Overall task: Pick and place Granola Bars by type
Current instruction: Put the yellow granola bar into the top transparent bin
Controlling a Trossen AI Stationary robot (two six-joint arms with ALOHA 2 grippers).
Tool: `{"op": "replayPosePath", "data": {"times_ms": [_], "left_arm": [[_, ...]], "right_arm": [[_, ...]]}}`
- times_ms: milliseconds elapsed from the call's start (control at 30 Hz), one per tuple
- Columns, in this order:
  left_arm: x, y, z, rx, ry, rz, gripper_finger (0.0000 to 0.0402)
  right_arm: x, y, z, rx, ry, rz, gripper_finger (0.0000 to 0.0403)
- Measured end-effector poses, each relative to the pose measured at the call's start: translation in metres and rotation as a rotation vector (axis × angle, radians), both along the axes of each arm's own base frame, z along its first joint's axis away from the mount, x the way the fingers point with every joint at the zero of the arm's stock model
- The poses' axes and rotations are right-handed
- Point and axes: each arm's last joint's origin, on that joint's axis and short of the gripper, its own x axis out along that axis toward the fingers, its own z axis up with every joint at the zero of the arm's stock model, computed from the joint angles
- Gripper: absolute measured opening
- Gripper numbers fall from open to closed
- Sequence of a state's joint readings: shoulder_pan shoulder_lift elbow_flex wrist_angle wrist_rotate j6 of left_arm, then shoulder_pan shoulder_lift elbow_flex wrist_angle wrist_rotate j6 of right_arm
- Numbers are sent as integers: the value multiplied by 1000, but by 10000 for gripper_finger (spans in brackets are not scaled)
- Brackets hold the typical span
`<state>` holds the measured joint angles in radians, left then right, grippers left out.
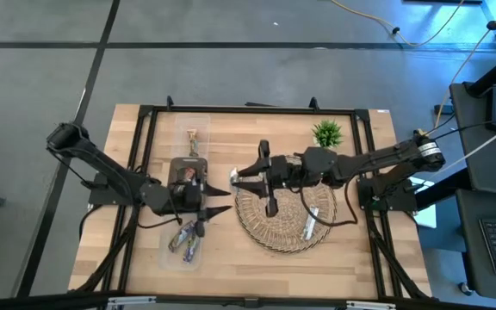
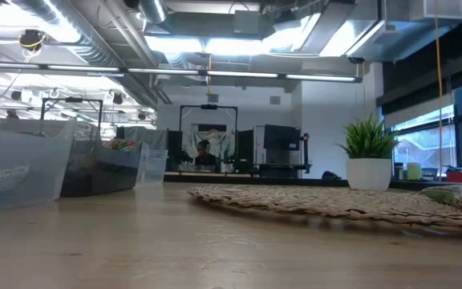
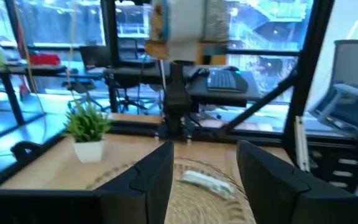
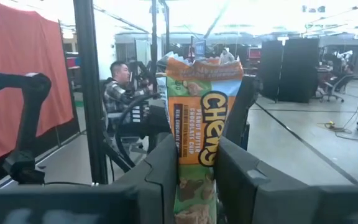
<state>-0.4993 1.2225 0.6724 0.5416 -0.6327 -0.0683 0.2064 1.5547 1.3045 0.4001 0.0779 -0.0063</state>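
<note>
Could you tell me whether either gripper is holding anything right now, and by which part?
The right gripper is shut on a green-and-orange granola bar, pinching its lower part so the bar stands upright. The left gripper is open and empty.

- right arm reaches in from the right, stretched toward mid-surface; right tool (image 1: 238, 178) raised, fingers (image 4: 166, 168) clamped on a bar, held upright
- left arm comes from the left, elbow bent; left tool (image 1: 222, 200) points toward the right tool, fingers (image 3: 157, 171) parted, holding nothing
</note>
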Motion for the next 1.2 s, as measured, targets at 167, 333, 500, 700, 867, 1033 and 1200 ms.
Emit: {"op": "replayPosePath", "data": {"times_ms": [167,333,500,700,867,1033,1200], "left_arm": [[11,7,-4,17,-20,44,169],[16,13,-6,-5,-24,40,168],[18,16,-4,-18,-46,30,168],[18,16,1,15,-92,6,167],[18,15,2,43,-101,-1,164],[17,15,4,40,-111,-24,164],[16,13,5,-7,-129,-74,166]], "right_arm": [[2,1,-2,1,1,2,100],[4,1,-3,2,-7,2,100],[6,2,-5,2,-6,2,100],[16,4,-19,-6,31,2,100],[22,5,-28,-10,51,1,100],[22,5,-29,-34,62,-4,100],[23,4,-31,-62,74,-35,100]]}}
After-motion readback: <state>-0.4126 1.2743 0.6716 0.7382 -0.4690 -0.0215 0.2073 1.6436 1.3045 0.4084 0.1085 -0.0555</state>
